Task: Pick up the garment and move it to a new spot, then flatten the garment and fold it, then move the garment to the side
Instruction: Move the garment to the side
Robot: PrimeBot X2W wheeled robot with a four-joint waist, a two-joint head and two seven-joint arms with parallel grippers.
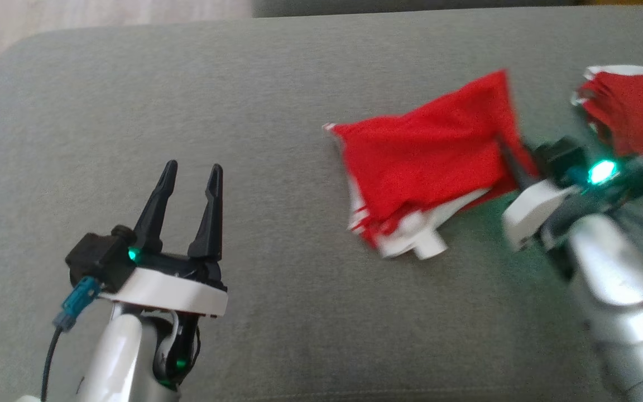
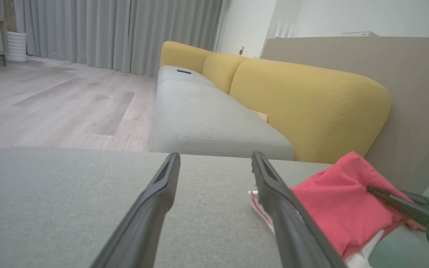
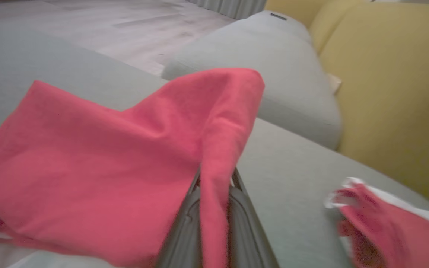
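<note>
The garment (image 1: 427, 156) is red with white trim and lies folded over on the grey cushion (image 1: 277, 84), right of centre. My right gripper (image 1: 514, 162) comes in from the lower right and is shut on the garment's right edge. In the right wrist view a raised fold of the garment (image 3: 106, 167) is pinched between the fingers of the right gripper (image 3: 214, 178). My left gripper (image 1: 193, 167) stands open at the lower left, well apart from the cloth, with nothing between its fingers. In the left wrist view the left gripper (image 2: 215, 156) frames bare cushion, with the garment (image 2: 333, 201) to the right.
A second red and white cloth (image 1: 639, 111) lies at the cushion's far right, also seen as a bunch (image 3: 385, 223) in the right wrist view. Yellow sofa backrests (image 2: 304, 100) rise behind it. Wooden floor (image 2: 50, 100) lies beyond the cushion's left edge.
</note>
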